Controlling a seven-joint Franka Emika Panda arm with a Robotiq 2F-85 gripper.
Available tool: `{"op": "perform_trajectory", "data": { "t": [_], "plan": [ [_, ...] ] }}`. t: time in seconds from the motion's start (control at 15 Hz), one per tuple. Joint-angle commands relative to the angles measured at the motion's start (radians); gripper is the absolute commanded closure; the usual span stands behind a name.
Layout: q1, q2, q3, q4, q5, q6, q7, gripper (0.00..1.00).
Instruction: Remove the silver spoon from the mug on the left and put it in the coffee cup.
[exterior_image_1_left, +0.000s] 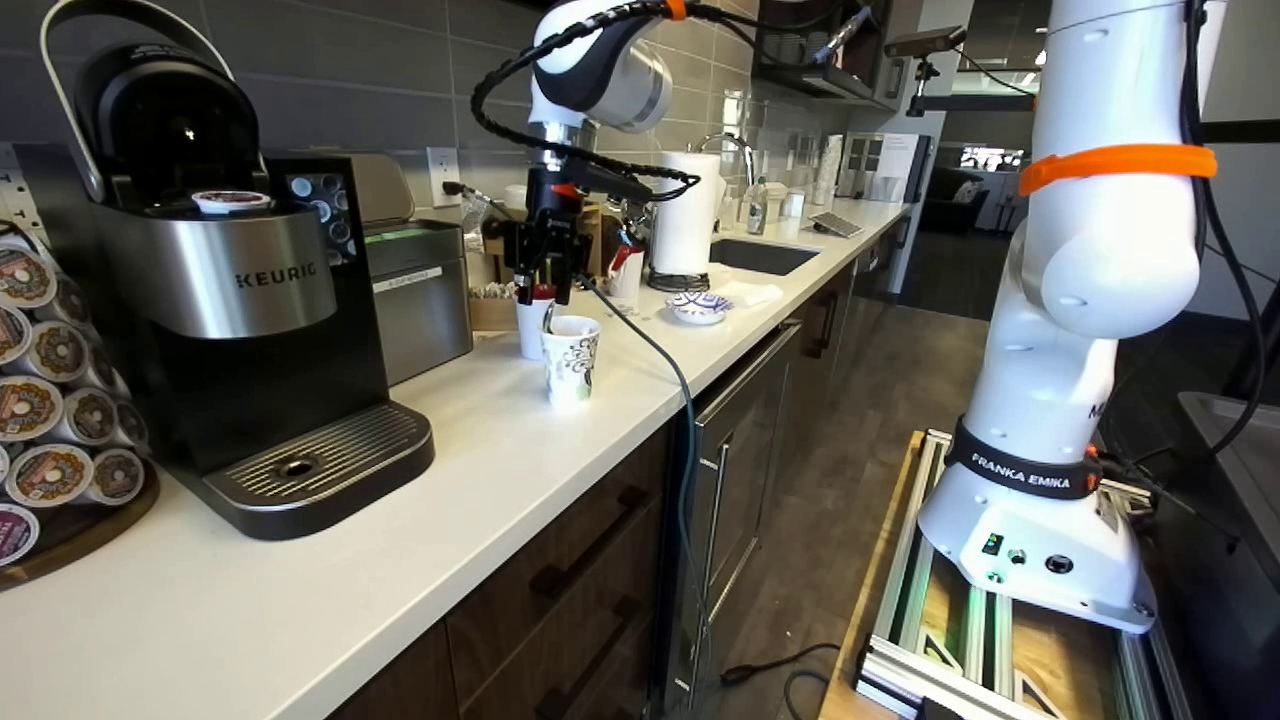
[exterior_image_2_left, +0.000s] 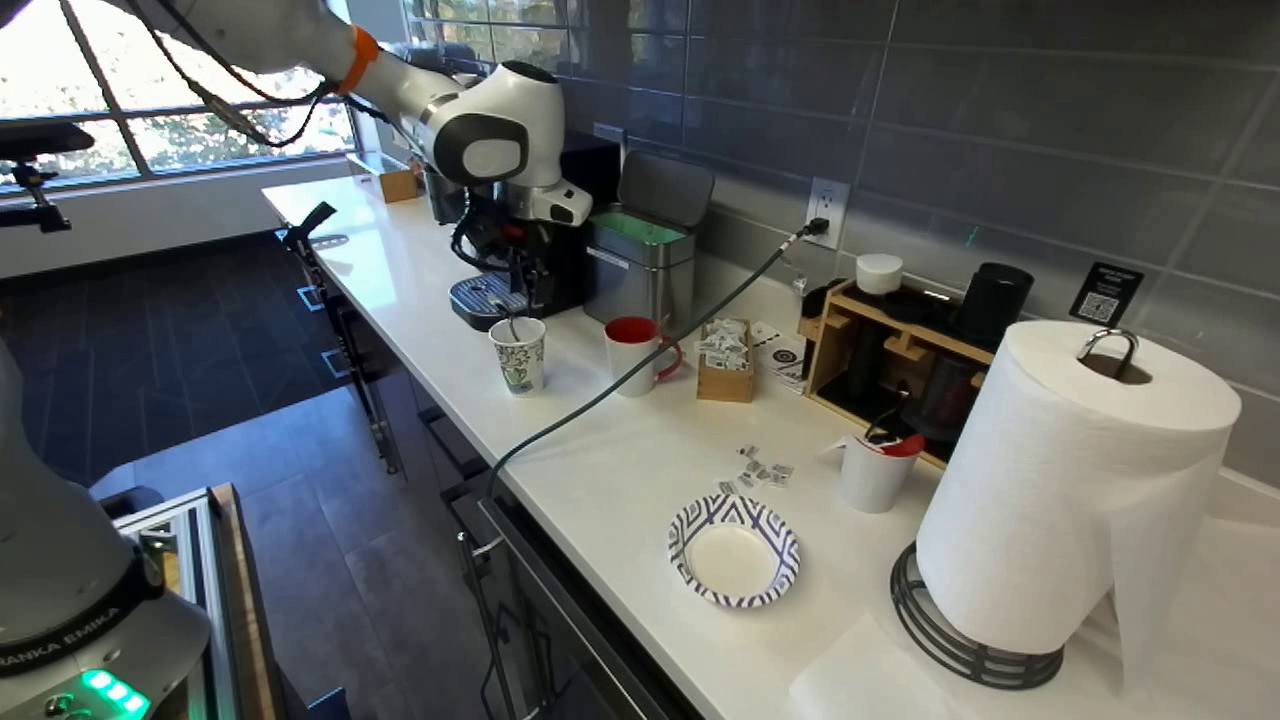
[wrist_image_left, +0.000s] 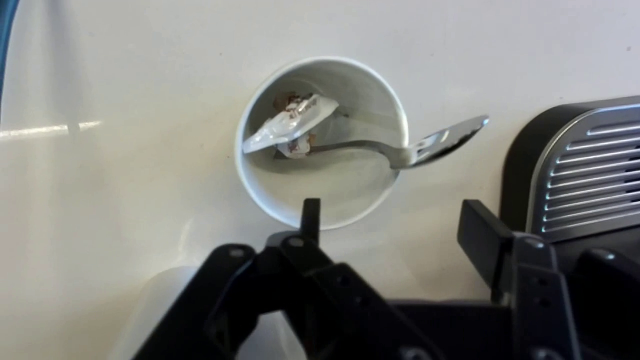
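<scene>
The silver spoon leans in the patterned white coffee cup, its upper end sticking out over the rim toward the coffee maker. Crumpled wrappers lie inside the cup. Both show in both exterior views: the spoon and cup, and the spoon and cup. The white mug with red inside and handle stands beside the cup, toward the wall; it is partly hidden in an exterior view. My gripper is open and empty above the cup's wall side, apart from the spoon.
The coffee maker's drip tray is close beside the cup. A grey metal box and a wooden packet box stand near the wall. A cable crosses the counter. A patterned bowl and paper towel roll are farther along.
</scene>
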Motion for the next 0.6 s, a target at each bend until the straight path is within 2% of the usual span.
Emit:
{"op": "perform_trajectory", "data": {
  "t": [0.0,0.4,0.53],
  "plan": [
    [-0.007,0.006,-0.003,0.026,-0.012,-0.034,0.02,0.0],
    [-0.036,-0.022,-0.018,0.042,0.037,-0.057,-0.013,0.0],
    [-0.026,-0.007,-0.012,0.038,0.011,-0.014,-0.002,0.0]
  ]
}}
